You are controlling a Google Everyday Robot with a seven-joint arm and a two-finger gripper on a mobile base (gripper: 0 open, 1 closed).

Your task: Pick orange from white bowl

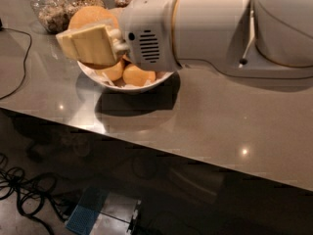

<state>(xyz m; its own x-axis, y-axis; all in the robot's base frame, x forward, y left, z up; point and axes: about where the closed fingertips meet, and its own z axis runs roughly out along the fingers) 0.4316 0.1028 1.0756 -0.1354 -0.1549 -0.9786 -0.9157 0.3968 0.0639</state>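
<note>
Big white robot arm (220, 26) sweeps across the grey stone countertop (220, 116). The wide glossy white bowl (122, 86) sits under its wrist, 2 fruits showing inside. The cream-padded gripper (80, 29) hangs over the bowl's left rim, jaws clamped on the round deep-orange orange (93, 17), which is above the rim.

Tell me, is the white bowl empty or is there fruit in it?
Not empty: the white bowl holds at least two oranges, seen below the gripper, which hangs over it.
</note>
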